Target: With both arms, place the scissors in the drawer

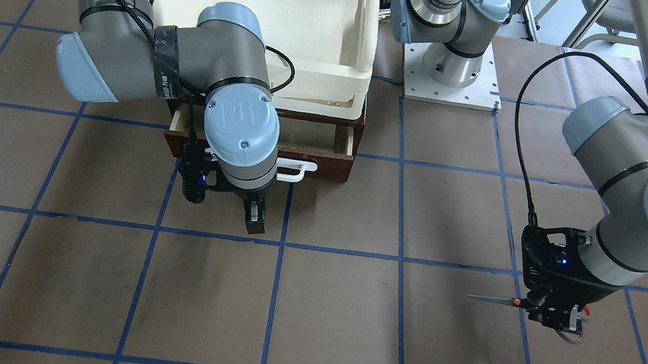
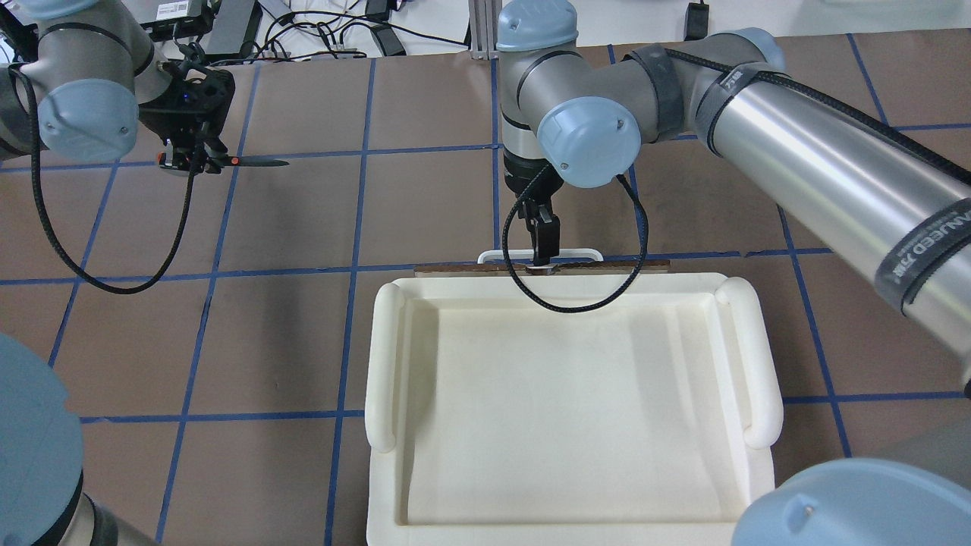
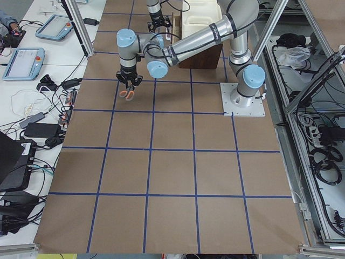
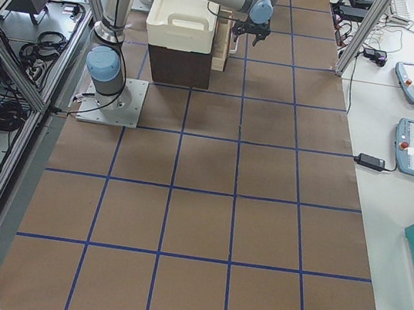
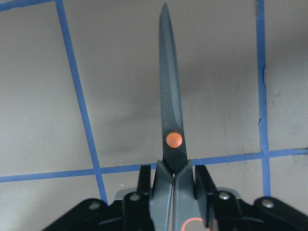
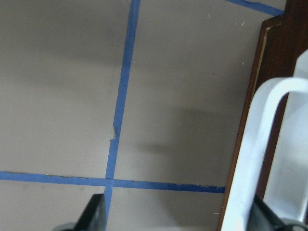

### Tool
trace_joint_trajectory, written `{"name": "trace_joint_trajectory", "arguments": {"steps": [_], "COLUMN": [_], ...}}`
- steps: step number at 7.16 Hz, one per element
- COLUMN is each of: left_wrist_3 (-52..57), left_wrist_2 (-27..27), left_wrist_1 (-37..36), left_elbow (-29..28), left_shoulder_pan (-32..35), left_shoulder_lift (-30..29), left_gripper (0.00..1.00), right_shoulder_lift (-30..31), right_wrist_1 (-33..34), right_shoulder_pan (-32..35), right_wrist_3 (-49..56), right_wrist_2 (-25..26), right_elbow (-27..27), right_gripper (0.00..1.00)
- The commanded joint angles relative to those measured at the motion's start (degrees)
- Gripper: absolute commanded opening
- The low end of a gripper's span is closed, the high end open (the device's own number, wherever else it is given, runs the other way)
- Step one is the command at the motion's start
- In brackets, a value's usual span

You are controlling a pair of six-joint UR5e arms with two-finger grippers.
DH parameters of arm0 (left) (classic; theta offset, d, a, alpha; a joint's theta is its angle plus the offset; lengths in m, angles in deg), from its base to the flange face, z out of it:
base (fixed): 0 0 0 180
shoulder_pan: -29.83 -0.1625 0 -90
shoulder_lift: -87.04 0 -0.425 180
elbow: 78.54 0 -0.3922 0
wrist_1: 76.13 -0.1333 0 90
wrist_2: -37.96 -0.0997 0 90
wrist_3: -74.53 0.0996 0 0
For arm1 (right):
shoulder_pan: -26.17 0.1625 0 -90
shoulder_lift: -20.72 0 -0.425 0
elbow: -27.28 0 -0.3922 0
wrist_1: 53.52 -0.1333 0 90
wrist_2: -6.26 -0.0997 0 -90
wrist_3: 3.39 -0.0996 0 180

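On the left we find the left claw [image 2: 191, 155] clamped on the handles of the scissors [image 2: 254, 161], holding them off the counter [image 2: 425, 197], nearer its far edge than the robot's edge. The 2 blades lie together, level, pointing toward the robot's right. We judge the handle grip was chosen to leave the pointed end free to go into an opening first.

Toward the middle, the right claw [image 2: 542, 241] hangs at the white bar handle [image 6: 252, 168] with its 2 fingers spread apart, the bar just inside 1 of them and not pinched. It sits there, we think, because this arm looks after the drawer while the other carries.

The drawer [image 1: 332, 166] stands partly open by the robot's edge, a strip of pale interior showing. A cream tray [image 2: 383, 356] rests on top of its cabinet. The scissors are well apart from it, so the carry across is what remains
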Motion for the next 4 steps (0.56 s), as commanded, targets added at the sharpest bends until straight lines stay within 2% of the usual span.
{"name": "trace_joint_trajectory", "arguments": {"steps": [1, 4], "left_wrist_3": [-4.0, -10.6], "left_wrist_2": [0.3, 0.0], "left_wrist_1": [1.4, 3.5], "left_elbow": [0.0, 0.1], "left_shoulder_pan": [1.4, 3.8], "left_shoulder_lift": [1.3, 2.1], "left_gripper": [0.00, 0.00], "right_shoulder_lift": [-2.2, -2.8], "right_wrist_1": [0.1, 0.4], "right_shoulder_pan": [0.0, -0.3], "right_wrist_3": [0.2, 1.3], "right_wrist_2": [0.0, 0.0], "right_elbow": [2.4, 2.9], "right_gripper": [1.00, 1.00]}}
